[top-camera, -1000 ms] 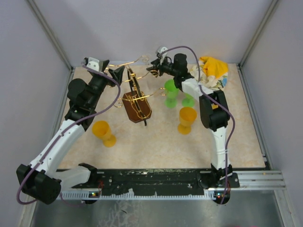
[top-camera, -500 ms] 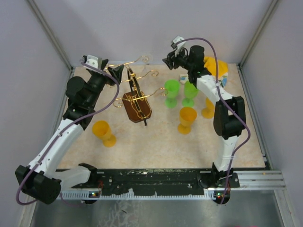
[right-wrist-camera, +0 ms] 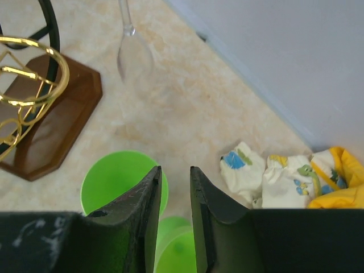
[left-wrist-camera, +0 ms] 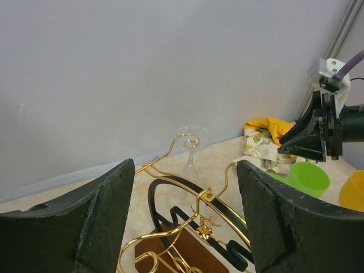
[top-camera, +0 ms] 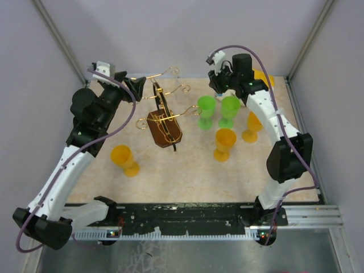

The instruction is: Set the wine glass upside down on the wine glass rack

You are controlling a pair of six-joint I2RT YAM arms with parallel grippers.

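Nearest the arm bases, on the beige table [top-camera: 187, 176], stands an orange goblet [top-camera: 124, 159] at the left, with a second orange goblet [top-camera: 224, 143] towards the right and a third [top-camera: 249, 132] partly hidden behind the right arm. That makes three orange ones. Beyond them are two green goblets [top-camera: 206, 111] [top-camera: 229, 111] side by side. To their left is the single wine glass rack [top-camera: 165, 120], with gold wire arms over a dark brown base. The one wine glass [left-wrist-camera: 192, 140] is clear. It hangs on the rack's far curled arm with its foot up and bowl down, close to the back wall. The left gripper [top-camera: 138, 88] hovers just left of the rack's top, its fingers spread wide and empty. The right gripper [right-wrist-camera: 175, 168] is raised over the green goblets, its fingers drawn almost together on nothing. One crumpled yellow and white cloth [right-wrist-camera: 284, 176] lies in the far right corner.
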